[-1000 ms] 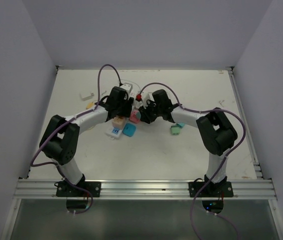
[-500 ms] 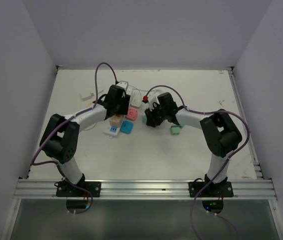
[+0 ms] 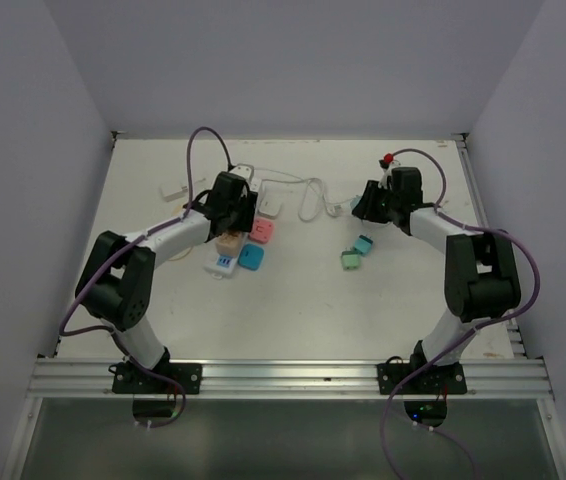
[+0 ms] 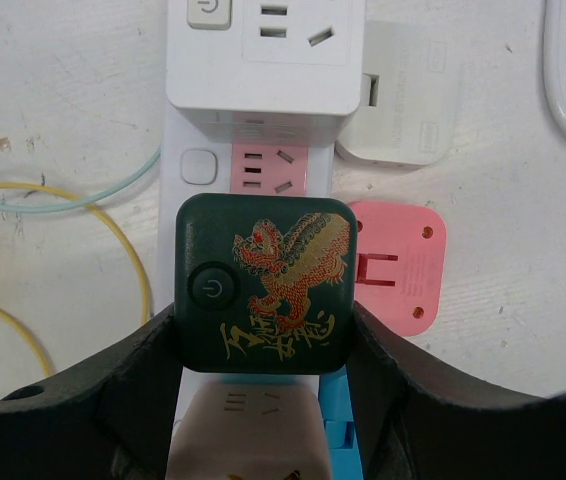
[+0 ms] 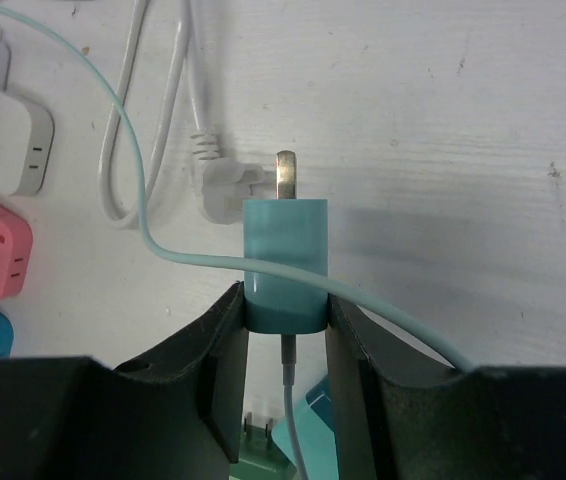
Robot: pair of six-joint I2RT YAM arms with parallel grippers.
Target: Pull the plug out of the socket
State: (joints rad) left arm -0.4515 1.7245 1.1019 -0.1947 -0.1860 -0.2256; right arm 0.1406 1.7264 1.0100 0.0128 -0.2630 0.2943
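Observation:
The socket, a long white power strip (image 4: pixel 263 170) with pastel outlets, lies under my left gripper (image 4: pixel 263 340); in the top view its white end (image 3: pixel 246 173) shows beyond that gripper (image 3: pixel 231 215). The left gripper is shut on a dark green cube adapter (image 4: pixel 263 285) with a gold dragon, seated on the strip. My right gripper (image 5: pixel 285 310) is shut on the teal plug (image 5: pixel 285 255). Its metal prong (image 5: pixel 285 175) is bare, above the table and well away from the strip. In the top view the right gripper (image 3: pixel 368 203) is a little right of the middle.
A white cube adapter (image 4: pixel 261 50) sits on the strip's end and a beige cube (image 4: pixel 243 435) nearer me. Pink (image 4: pixel 393 265) and white (image 4: pixel 403 95) adapters lie beside the strip. A white cord with its plug (image 5: pixel 228 185) and teal and green adapters (image 3: pixel 355 252) lie mid-table.
My right gripper has drawn away from the strip to a little right of the middle with the teal plug in it. The left gripper has stayed on the dark green cube.

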